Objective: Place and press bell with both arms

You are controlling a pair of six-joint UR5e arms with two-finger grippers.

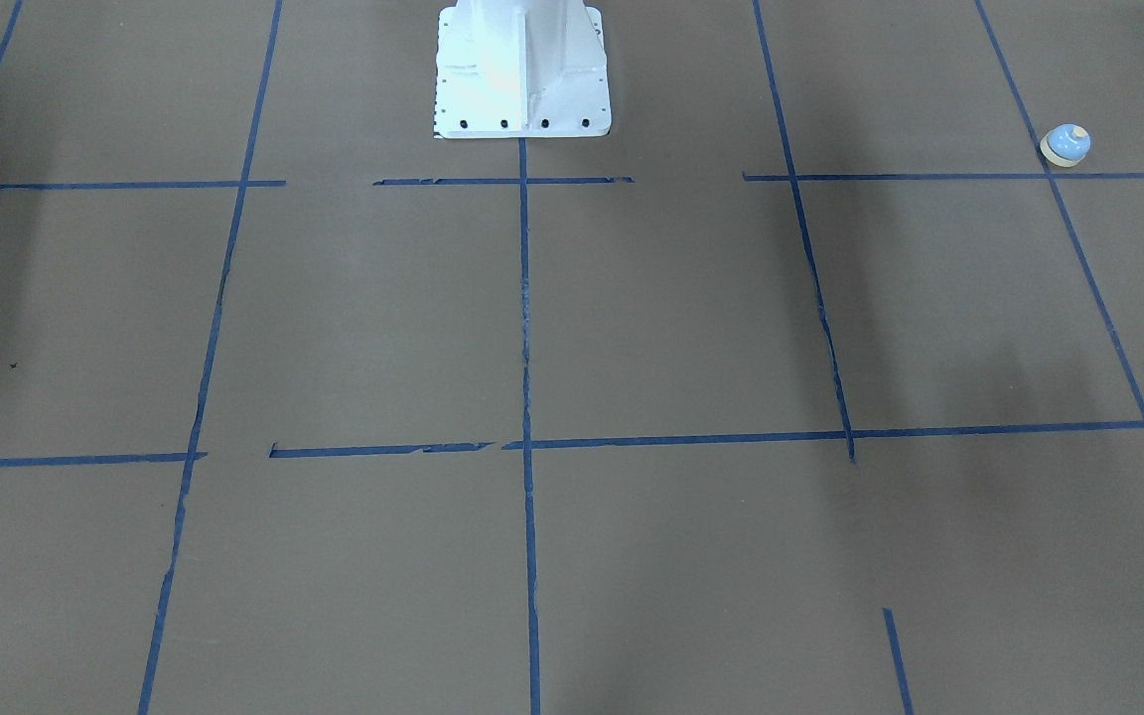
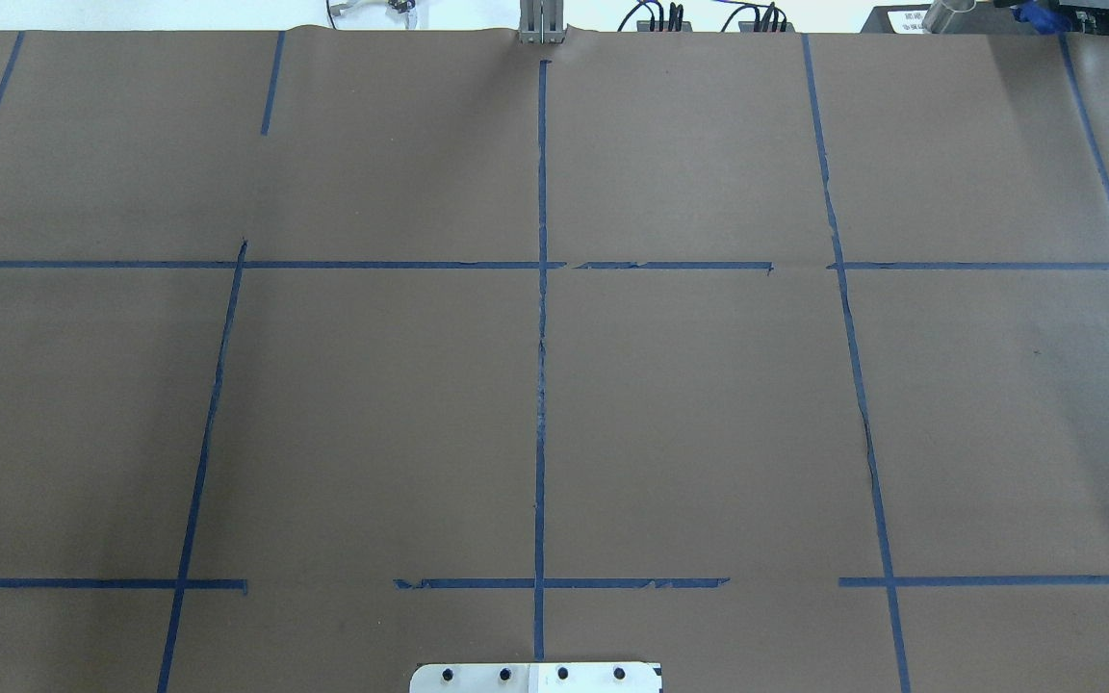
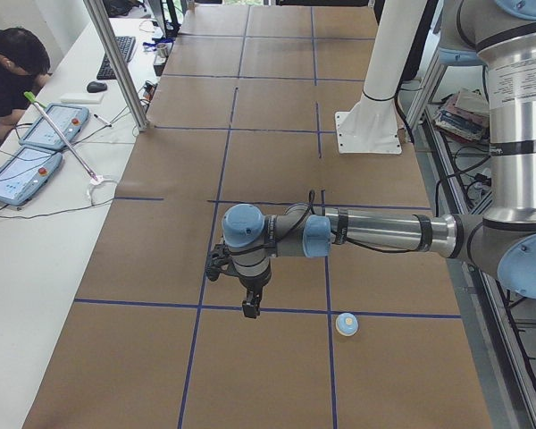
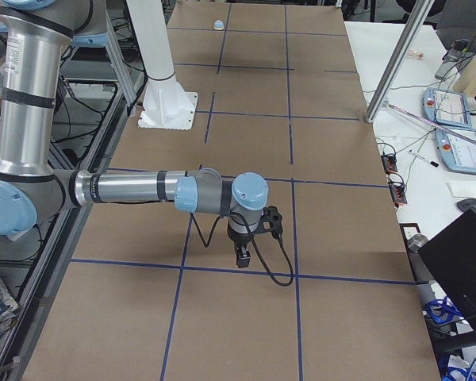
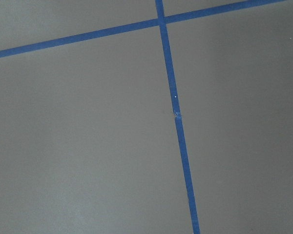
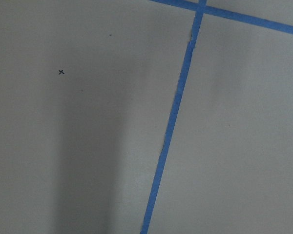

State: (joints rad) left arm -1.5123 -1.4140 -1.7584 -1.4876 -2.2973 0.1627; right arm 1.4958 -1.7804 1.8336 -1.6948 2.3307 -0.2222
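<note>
The bell (image 1: 1066,145) is a small light-blue dome with a cream base and button. It stands upright on the brown table near the robot's left end, and also shows in the exterior left view (image 3: 347,323) and far off in the exterior right view (image 4: 218,25). My left gripper (image 3: 250,309) points down above the table, apart from the bell. My right gripper (image 4: 243,259) points down above the table's other end, far from the bell. Both show only in side views, so I cannot tell whether they are open or shut. The wrist views show only paper and tape.
The white bolted pedestal (image 1: 522,70) stands at the robot's edge of the table. Blue tape lines (image 2: 541,385) mark a grid on the brown paper. An operator (image 3: 9,67), two tablets (image 3: 36,147) and a metal post (image 3: 116,63) are at the far side.
</note>
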